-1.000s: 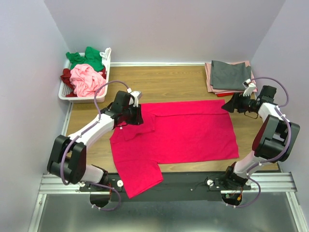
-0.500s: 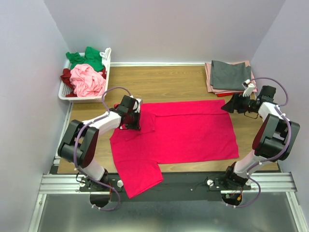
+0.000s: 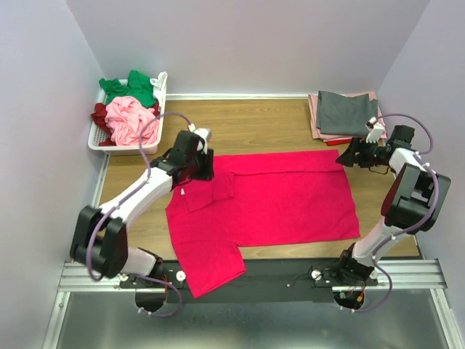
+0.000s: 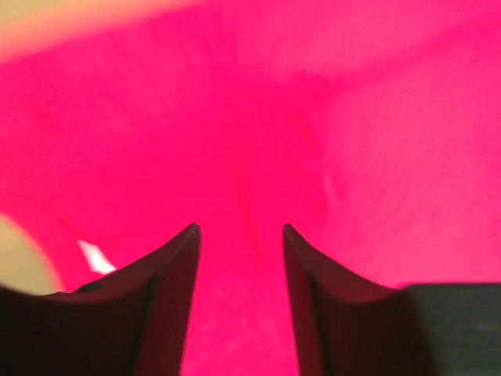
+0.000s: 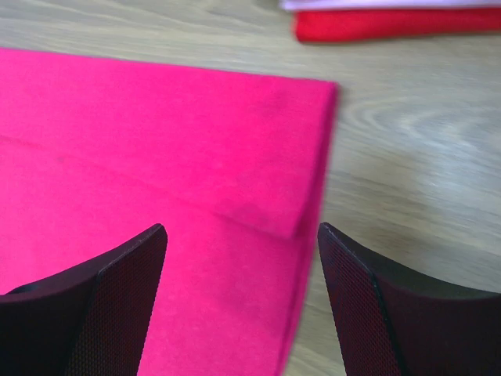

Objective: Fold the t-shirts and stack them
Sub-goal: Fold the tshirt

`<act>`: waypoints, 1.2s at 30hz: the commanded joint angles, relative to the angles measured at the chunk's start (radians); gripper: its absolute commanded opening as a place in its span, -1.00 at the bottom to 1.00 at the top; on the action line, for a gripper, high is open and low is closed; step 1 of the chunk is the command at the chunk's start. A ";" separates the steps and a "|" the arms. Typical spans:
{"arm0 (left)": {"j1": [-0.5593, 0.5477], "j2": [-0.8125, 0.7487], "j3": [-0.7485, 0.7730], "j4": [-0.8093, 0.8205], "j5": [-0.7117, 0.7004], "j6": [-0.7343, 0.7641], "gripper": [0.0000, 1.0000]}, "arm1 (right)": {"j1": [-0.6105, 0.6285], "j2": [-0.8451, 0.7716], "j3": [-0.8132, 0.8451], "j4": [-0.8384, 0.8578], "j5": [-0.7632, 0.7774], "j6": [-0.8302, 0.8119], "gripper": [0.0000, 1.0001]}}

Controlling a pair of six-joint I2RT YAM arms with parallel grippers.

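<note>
The bright crimson-pink t-shirt lies spread flat on the wooden table, with one sleeve folded in at its upper left. My left gripper hovers low over that folded sleeve area. In the left wrist view its jaws stand apart, with only pink cloth showing between and beneath them. My right gripper is at the shirt's far right corner, open wide. That corner shows a small fold, and nothing is gripped.
A stack of folded t-shirts, grey on top over pink and red, sits at the back right; its red edge shows in the right wrist view. A white basket at the back left holds green, light pink and maroon tees.
The left gripper dipped onto the folded sleeve and shut, then lifted back and opened again. The right arm's elbow swung slightly; its gripper stayed open at the corner.
</note>
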 commanded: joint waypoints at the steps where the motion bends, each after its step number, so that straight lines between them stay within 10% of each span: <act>1: 0.015 -0.144 0.066 0.039 -0.192 0.038 0.15 | 0.031 0.088 0.085 -0.026 0.149 0.028 0.68; 14: 0.040 -0.324 -0.077 0.184 -0.337 0.093 0.18 | 0.155 0.310 0.263 -0.035 0.345 0.083 0.38; 26: 0.040 -0.324 -0.086 0.204 -0.328 0.101 0.18 | 0.165 0.306 0.265 -0.058 0.253 0.045 -0.99; 36: 0.041 -0.310 -0.083 0.211 -0.317 0.104 0.18 | 0.165 0.100 0.237 0.005 0.246 -0.001 -0.99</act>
